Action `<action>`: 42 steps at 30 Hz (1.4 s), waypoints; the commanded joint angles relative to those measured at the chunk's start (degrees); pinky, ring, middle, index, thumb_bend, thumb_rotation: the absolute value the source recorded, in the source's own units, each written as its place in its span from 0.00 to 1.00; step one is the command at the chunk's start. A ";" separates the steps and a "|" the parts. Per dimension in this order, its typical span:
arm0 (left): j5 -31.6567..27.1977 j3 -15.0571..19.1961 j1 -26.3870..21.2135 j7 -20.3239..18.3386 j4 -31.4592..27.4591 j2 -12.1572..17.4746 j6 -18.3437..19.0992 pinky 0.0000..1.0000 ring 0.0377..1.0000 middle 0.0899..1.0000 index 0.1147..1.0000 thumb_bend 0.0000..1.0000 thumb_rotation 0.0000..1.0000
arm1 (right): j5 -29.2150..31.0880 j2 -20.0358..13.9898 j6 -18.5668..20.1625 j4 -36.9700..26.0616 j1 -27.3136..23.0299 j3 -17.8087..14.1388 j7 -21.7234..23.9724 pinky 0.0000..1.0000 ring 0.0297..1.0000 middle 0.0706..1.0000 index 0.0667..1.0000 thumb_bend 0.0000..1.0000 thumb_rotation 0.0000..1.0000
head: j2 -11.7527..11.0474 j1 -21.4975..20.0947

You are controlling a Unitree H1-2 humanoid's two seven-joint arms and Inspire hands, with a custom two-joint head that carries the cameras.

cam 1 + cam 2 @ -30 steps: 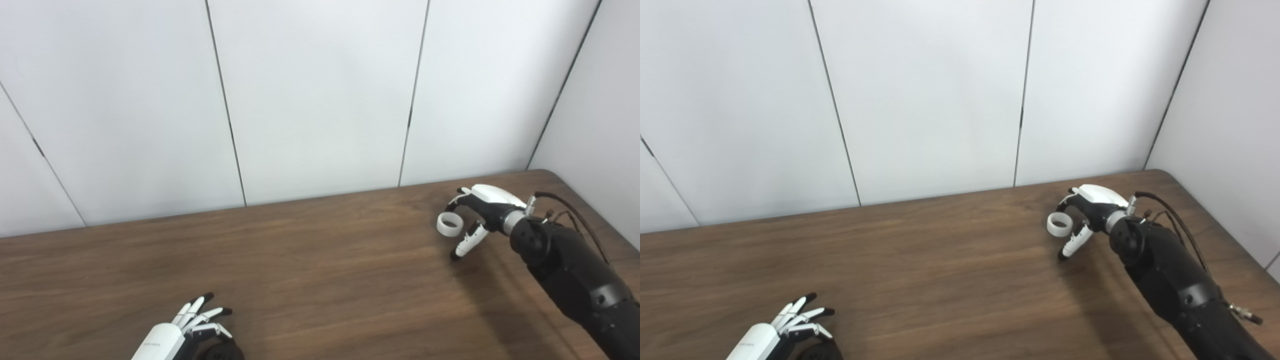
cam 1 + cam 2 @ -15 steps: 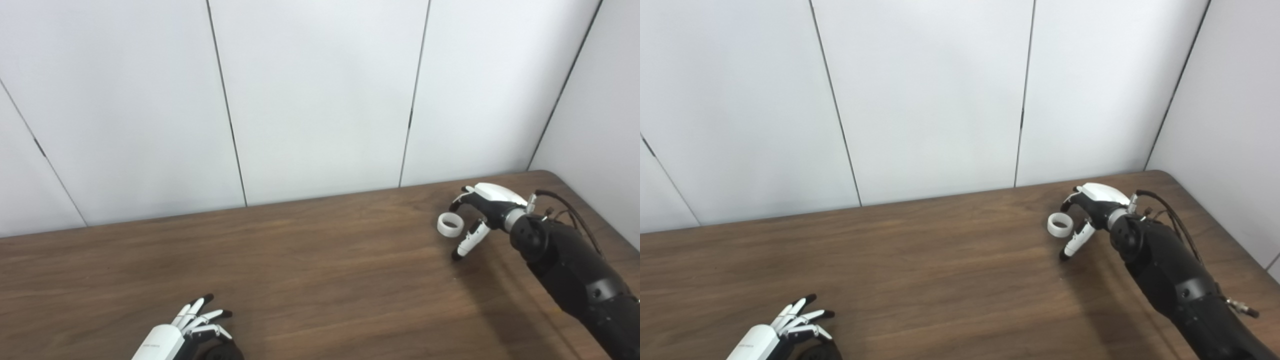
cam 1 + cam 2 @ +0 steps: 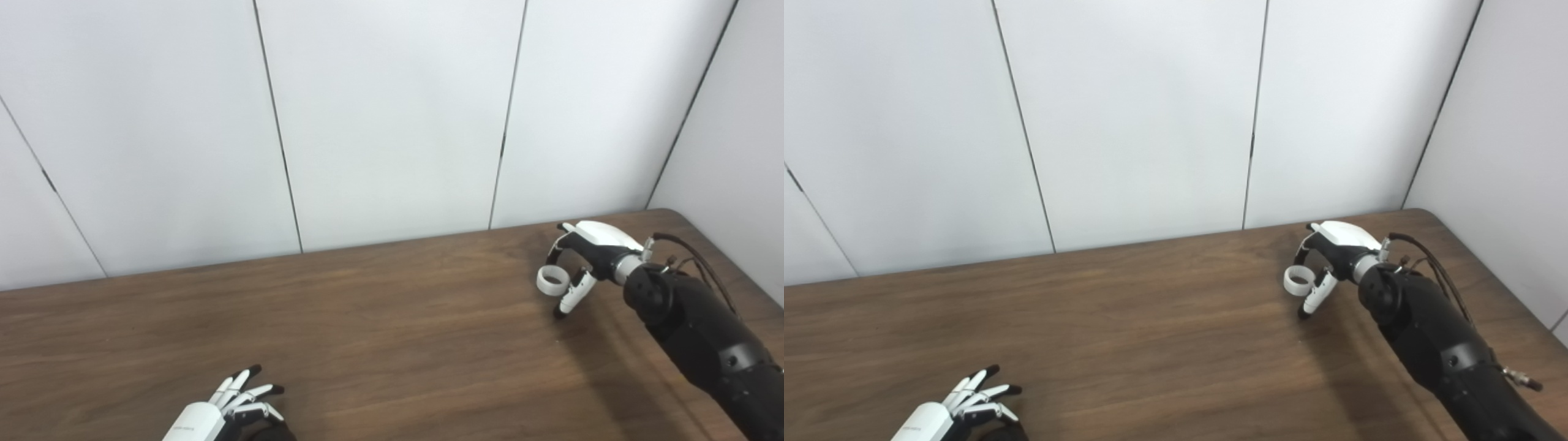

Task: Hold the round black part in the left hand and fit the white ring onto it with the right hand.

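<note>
The white ring (image 3: 553, 280) is at the far right of the wooden table (image 3: 392, 324). My right hand (image 3: 589, 250) arches over it, with fingers on its far side and the thumb against its near right side, closing on it. The round black part (image 3: 269, 433) lies at the bottom edge on the left and is mostly cut off. My left hand (image 3: 228, 411) holds it. The ring also shows in the right eye view (image 3: 1299, 280).
White wall panels (image 3: 392, 122) stand behind the table's far edge. The table's rounded right corner (image 3: 670, 213) is just behind the right hand. Cables (image 3: 692, 257) run along the right wrist.
The right hand's fingers and thumb have closed in on the ring, which now sits flatter and closer to the thumb. The left hand has stayed about where it was at the bottom edge.
</note>
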 commanded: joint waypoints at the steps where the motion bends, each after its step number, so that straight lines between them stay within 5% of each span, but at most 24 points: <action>1: 0.55 0.14 0.52 -1.30 -0.86 1.33 -0.06 1.00 1.00 0.84 0.41 0.52 0.04 | -0.80 -1.65 0.10 -0.55 -1.66 -0.58 -1.58 1.00 1.00 1.00 0.47 0.54 0.13 | 0.07 -0.04; 24: 0.75 0.07 0.08 -1.37 0.18 1.21 -0.50 1.00 1.00 0.84 0.41 0.52 0.04 | 0.78 -1.75 -0.82 -1.08 -1.88 -1.38 -0.84 1.00 1.00 0.94 0.45 0.52 0.12 | 0.28 0.29; 42: 2.72 -2.30 -6.96 -2.94 5.33 -3.10 3.74 1.00 1.00 0.84 0.41 0.52 0.04 | 5.09 -1.32 -5.31 -7.18 -1.78 -4.05 -1.46 0.99 1.00 0.92 0.44 0.52 0.12 | 1.09 6.85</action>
